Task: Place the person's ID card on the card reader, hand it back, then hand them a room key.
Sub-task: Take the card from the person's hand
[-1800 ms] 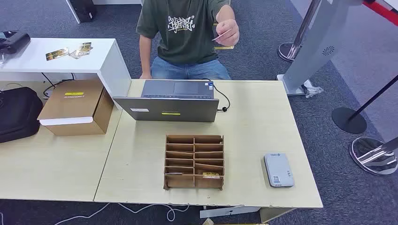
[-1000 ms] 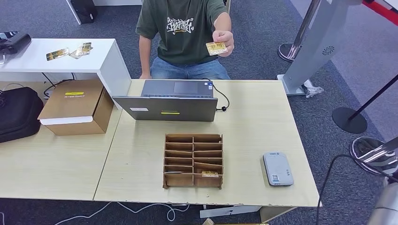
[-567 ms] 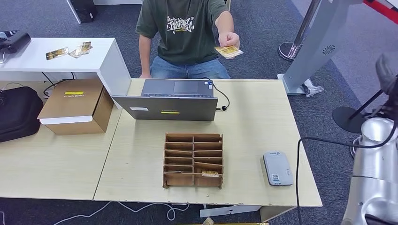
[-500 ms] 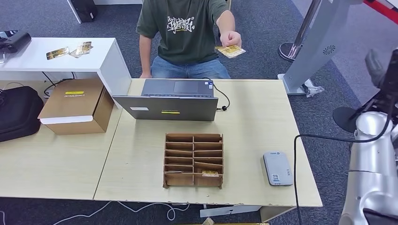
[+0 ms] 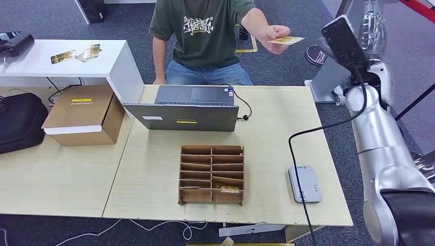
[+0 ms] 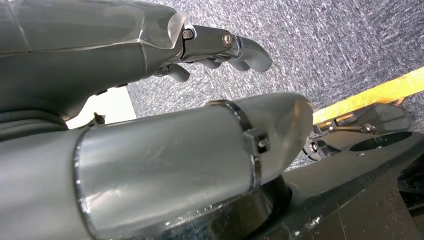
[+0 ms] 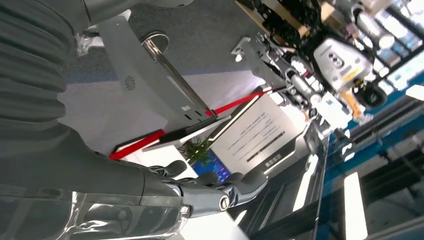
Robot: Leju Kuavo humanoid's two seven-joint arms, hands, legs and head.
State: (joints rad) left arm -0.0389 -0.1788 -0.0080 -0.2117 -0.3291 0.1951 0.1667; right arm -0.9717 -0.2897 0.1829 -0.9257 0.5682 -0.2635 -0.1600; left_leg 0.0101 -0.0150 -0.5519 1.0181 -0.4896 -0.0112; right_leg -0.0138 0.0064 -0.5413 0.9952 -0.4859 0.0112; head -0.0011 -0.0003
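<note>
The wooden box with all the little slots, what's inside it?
A yellowish card lies in a front slot of the wooden organizer. Most other slots look empty, though the dividers hide their depths.

My head camera looks forward and down from high up, over the desk (image 5: 277, 128) to the person (image 5: 205, 36) beyond it. My left wrist camera sits close behind my left hand (image 6: 220, 47), facing carpet (image 6: 325, 45). My right wrist camera sits close behind my right hand (image 7: 210, 192), facing a kiosk (image 7: 145, 95) that my head view shares.
</note>
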